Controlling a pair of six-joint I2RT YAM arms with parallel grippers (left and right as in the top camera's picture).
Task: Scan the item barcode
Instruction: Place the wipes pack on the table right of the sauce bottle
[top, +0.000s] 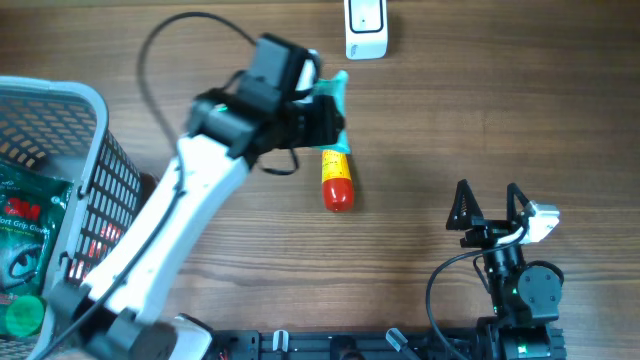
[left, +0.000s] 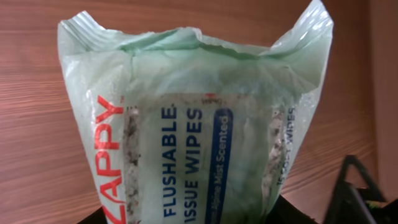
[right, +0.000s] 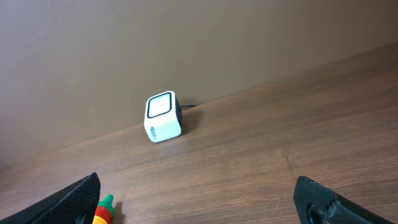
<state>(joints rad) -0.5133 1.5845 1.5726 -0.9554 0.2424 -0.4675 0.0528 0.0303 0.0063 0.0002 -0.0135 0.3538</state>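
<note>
Wipes pack (left: 199, 124) gripped by the left gripper (top: 322, 112), just short of the scanner (top: 366, 25).

The left fingers are clamped on the near end of the green pack, so its printed face fills the left wrist view and its crimped top points away from the arm. No barcode shows on that face, so I judge the pack needs turning before the scanner's window at the far edge of the desk (top: 450, 120) can read it. The right gripper (top: 488, 205) sits well apart, fingers spread wide and empty, its camera facing the scanner. A red-and-yellow bottle (top: 337, 180) lies just beside the pack. A basket (top: 95, 140) of goods stands at the left.
</note>
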